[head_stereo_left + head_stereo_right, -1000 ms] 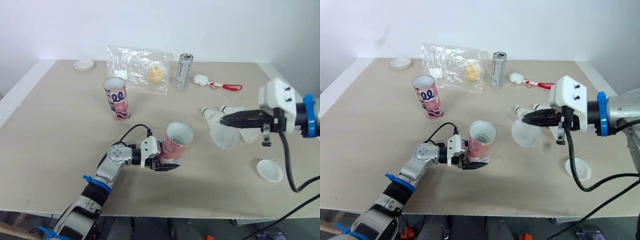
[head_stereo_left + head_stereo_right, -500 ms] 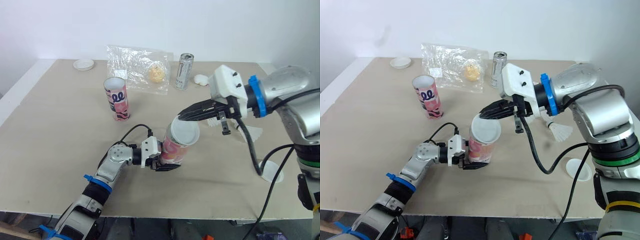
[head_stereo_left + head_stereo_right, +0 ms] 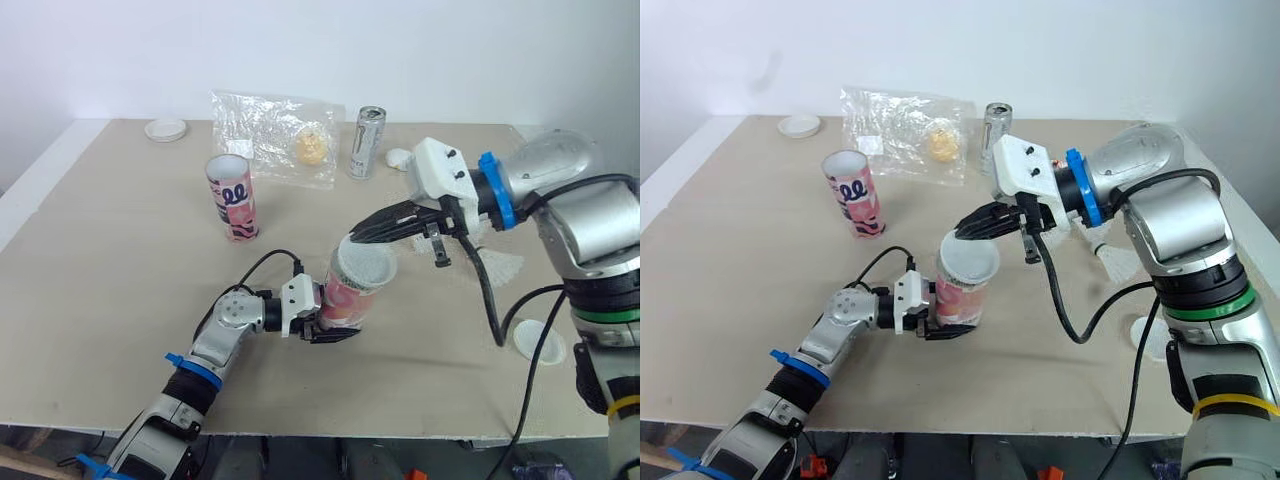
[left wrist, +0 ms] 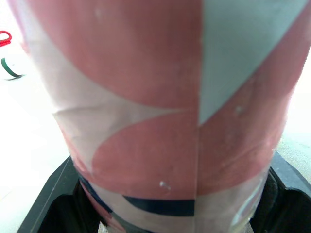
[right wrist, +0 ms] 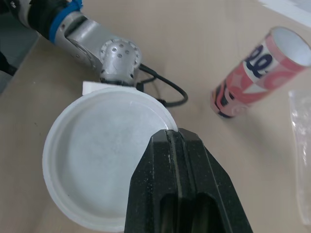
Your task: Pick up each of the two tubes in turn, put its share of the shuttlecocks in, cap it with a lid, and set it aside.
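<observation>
A pink patterned tube (image 3: 347, 297) stands tilted near the table's front, with my left gripper (image 3: 333, 331) shut on its lower part; the tube's wall (image 4: 155, 111) shows close up in the left wrist view. A translucent white lid (image 3: 366, 264) lies over the tube's mouth. My right gripper (image 3: 352, 238) is shut on the lid's (image 5: 104, 160) far rim. A second pink tube (image 3: 232, 196) stands upright and uncapped at the back left. A shuttlecock (image 3: 503, 264) lies to the right, behind my right arm. Another white lid (image 3: 537, 340) lies at the front right.
At the back lie a clear plastic bag with a yellow ball (image 3: 283, 135), a metal can (image 3: 366, 143) and a white trinket on a red cord (image 3: 401, 157). A small white lid (image 3: 165, 129) sits at the back left corner.
My right gripper carried the lid from the right side of the table leftward and has brought it down over the mouth of the held tube. The left gripper stayed put.
</observation>
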### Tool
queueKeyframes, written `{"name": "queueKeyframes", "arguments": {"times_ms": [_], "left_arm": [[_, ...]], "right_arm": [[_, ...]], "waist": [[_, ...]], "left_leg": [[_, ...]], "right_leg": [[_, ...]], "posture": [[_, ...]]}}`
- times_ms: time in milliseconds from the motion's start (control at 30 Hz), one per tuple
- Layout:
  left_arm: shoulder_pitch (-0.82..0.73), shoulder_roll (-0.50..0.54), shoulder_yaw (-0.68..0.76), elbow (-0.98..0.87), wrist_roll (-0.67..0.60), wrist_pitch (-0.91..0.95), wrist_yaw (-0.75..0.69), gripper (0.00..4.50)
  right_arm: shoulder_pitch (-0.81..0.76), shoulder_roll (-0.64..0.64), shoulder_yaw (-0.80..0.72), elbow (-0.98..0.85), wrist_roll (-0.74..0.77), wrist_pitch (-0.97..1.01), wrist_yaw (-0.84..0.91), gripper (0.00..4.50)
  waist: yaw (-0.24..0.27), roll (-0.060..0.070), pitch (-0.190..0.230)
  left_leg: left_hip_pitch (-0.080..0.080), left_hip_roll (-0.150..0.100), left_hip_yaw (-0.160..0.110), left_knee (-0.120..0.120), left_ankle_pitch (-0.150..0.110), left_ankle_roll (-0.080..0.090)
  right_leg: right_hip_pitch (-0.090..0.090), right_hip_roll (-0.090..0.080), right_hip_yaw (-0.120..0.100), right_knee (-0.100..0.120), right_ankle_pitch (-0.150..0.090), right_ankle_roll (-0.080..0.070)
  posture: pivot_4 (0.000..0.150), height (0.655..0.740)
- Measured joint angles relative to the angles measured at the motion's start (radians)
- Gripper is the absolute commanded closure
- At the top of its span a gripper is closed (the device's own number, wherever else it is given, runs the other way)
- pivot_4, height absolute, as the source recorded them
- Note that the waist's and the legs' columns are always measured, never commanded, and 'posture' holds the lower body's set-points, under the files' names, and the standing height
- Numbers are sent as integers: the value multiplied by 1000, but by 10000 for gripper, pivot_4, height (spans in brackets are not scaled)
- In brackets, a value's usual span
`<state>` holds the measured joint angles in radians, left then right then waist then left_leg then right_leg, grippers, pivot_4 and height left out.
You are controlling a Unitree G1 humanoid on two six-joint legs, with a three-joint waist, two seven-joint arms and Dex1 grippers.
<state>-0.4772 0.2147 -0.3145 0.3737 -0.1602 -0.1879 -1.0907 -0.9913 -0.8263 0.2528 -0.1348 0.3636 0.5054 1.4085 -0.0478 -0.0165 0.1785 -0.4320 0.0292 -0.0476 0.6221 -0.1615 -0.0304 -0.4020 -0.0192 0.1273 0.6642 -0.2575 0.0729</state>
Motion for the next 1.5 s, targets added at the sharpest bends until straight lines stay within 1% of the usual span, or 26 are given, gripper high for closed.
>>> {"name": "queueKeyframes", "arguments": {"times_ms": [133, 633, 1033, 1067, 1100, 1233, 1367, 1500], "left_arm": [[0, 0, -1, 0, 0, 0, 3, 12415], [5, 0, -2, -9, 0, 10, 14, 12415], [5, 0, -1, -10, 0, 14, 15, 12415], [5, 0, -1, -10, 0, 14, 15, 12415], [5, 0, -1, -10, 0, 14, 15, 12415], [5, 0, -1, -10, 0, 16, 15, 12415], [4, 0, 0, -10, 0, 18, 15, 12415], [3, 0, 0, -10, 0, 19, 15, 12415]], "right_arm": [[0, 17, 23, 0, -18, -4, 8, 44762], [0, 30, 27, 44, -93, -84, 48, 44762], [0, 40, 27, 53, -98, -86, 56, 44762], [0, 40, 27, 53, -98, -79, 57, 38601], [0, 40, 27, 53, -98, -74, 57, 36676], [0, 40, 27, 53, -98, -71, 55, 17738], [-4, 40, 25, 62, -95, -69, 50, 17738], [-28, 40, -11, 91, -64, -9, 31, 17738]], "waist": [[0, 0, 0], [0, 0, 0], [0, 0, 0], [0, 0, 0], [0, 0, 0], [0, 0, 0], [0, 0, 0], [0, 0, 0]], "left_leg": [[0, 0, 0, 0, 0, 0], [0, 0, 0, 0, 0, 0], [0, 0, 0, 0, 0, 0], [0, 0, 0, 0, 0, 0], [0, 0, 0, 0, 0, 0], [0, 0, 0, 0, 0, 0], [0, 0, 0, 0, 0, 0], [0, 0, 0, 0, 0, 0]], "right_leg": [[0, 0, 0, 0, 0, 0], [0, 0, 0, 0, 0, 0], [0, 0, 0, 0, 0, 0], [0, 0, 0, 0, 0, 0], [0, 0, 0, 0, 0, 0], [0, 0, 0, 0, 0, 0], [0, 0, 0, 0, 0, 0], [0, 0, 0, 0, 0, 0]], "posture": [[1500, 7400], [1500, 7400], [1500, 7400], [1500, 7400], [1500, 7400], [1500, 7400], [1500, 7400], [1500, 7400]]}}
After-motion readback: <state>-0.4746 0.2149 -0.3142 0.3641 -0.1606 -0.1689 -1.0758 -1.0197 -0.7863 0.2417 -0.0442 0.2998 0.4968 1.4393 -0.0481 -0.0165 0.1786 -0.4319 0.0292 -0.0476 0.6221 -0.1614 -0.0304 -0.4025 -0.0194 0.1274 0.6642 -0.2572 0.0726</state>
